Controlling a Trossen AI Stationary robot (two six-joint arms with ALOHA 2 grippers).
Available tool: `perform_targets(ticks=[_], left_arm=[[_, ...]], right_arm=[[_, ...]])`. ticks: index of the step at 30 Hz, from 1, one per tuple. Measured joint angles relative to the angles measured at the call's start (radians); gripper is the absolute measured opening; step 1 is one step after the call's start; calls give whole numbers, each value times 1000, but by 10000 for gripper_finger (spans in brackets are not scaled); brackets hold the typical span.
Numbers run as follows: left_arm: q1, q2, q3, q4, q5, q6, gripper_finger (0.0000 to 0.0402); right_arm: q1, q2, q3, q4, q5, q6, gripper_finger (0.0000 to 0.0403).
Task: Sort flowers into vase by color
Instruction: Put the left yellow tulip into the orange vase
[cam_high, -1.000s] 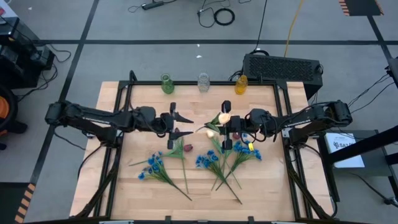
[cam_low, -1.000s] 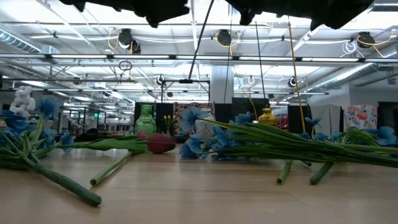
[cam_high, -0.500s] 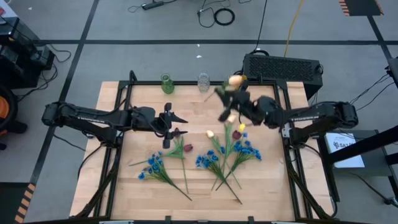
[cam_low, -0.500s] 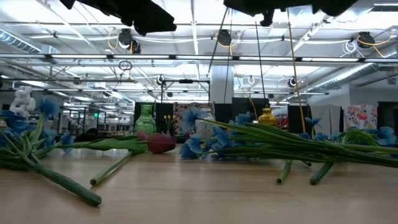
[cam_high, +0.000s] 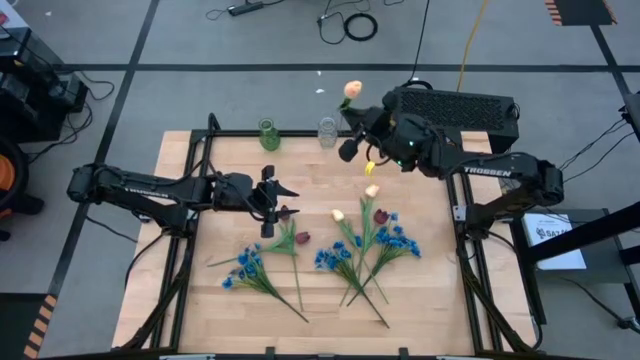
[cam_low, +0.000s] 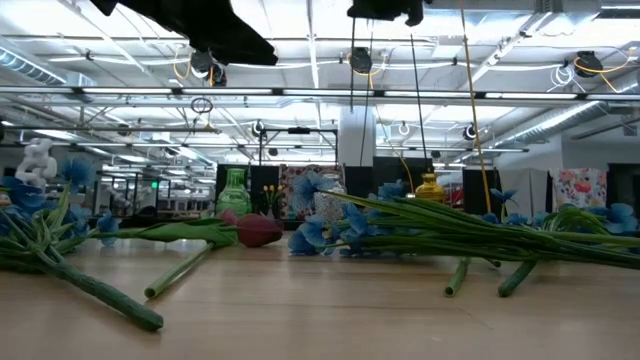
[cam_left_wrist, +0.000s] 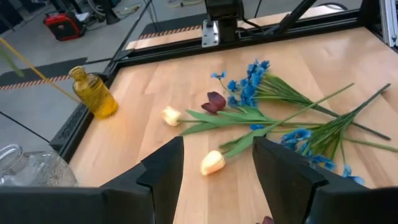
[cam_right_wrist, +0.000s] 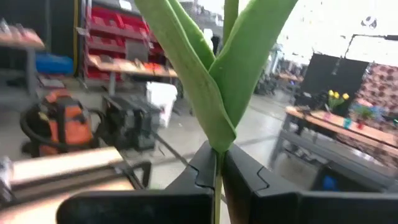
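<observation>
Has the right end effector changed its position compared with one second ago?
Yes. The right end effector, shut on a cream-yellow tulip, has moved from the table's middle toward its far edge, near the clear vase.

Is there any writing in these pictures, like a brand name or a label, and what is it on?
"TROSSEN": in light letters on the right arm, seen from above.
White sheet beside the table's right edge: it has dark print, too small to read.
Left arm: a faint light marking, too blurred to read.
Nothing readable shows on the bottles, the flowers or the tabletop.
</observation>
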Motion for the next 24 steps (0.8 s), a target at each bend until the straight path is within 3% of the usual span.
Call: perform_targets(ticks=[5,13,24], left_arm=[[0,0,0,-5,0,-8,198],[0,0,0,-13,0,-9,198],[0,1,0,-20,0,-35,198]], right_arm=[[-11,-12,26,-144,13,-10,4],[-48,-49,27,-364,180,-42,4],[-168,-58,26,-516,179,-27,4]])
